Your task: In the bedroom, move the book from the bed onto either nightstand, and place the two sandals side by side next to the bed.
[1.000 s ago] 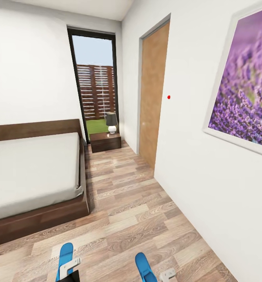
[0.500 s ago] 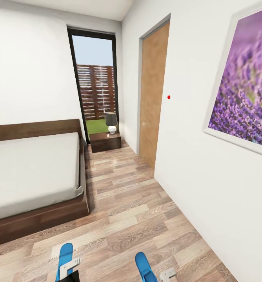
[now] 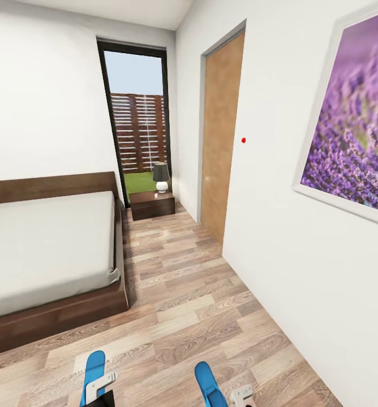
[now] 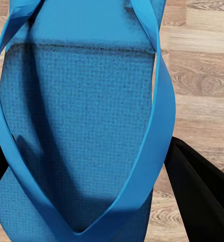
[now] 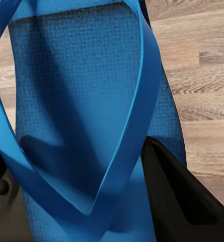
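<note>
The left gripper [image 4: 91, 222] is clenched on a blue sandal [image 4: 76, 126], black fingers [image 4: 202, 191] on either side of its sole. The right gripper [image 5: 86, 217] grasps the second blue sandal [image 5: 81, 101] the same way. Both sandals are held above the wooden floor [image 3: 200, 316], near the foot of the bed [image 3: 47, 243]. Beyond the bed's headboard end, just beside it, stands the nightstand [image 3: 152, 204] bearing a small lamp [image 3: 161, 176]. A lavender picture [image 3: 353, 118] hangs on the wall across from the bed.
</note>
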Controlling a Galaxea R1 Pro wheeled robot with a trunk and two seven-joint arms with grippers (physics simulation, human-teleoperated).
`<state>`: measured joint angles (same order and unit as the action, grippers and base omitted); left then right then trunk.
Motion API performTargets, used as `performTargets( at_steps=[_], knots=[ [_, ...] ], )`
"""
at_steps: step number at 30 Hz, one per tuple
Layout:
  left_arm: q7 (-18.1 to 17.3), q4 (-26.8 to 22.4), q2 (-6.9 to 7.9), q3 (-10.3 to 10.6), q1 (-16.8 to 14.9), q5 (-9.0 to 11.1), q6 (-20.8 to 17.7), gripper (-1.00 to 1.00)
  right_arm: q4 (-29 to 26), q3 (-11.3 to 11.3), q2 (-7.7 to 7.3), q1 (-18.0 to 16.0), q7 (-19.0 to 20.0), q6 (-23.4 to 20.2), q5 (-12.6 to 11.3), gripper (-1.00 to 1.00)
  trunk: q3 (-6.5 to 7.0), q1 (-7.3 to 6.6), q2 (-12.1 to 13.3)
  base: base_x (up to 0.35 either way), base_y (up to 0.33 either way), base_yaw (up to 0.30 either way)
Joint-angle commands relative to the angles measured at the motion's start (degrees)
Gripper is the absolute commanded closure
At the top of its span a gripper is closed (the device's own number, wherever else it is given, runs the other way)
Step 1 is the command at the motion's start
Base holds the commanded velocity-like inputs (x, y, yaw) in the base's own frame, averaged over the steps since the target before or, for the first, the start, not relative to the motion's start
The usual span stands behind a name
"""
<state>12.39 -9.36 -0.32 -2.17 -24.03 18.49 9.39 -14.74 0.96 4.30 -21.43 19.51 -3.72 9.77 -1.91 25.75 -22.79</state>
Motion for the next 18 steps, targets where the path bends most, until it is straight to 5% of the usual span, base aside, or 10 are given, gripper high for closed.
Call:
performTargets(
  at_steps=[1,18],
  knots=[
    [0.1,0.0,-0.03,-0.2,0.0,0.1,0.2,1.00,-0.2,0.0,-0.08,0.0,0.1,-0.4,0.1,1.00,-0.13,0.04,-0.1,0.000,0.000,0.000],
    [0.0,0.0,-0.03,-0.2,0.0,0.1,0.2,1.00,-0.3,-0.2,-2.21,0.0,2.7,-0.3,0.0,1.00,-0.13,0.04,-0.1,0.000,0.000,0.000]
  ],
)
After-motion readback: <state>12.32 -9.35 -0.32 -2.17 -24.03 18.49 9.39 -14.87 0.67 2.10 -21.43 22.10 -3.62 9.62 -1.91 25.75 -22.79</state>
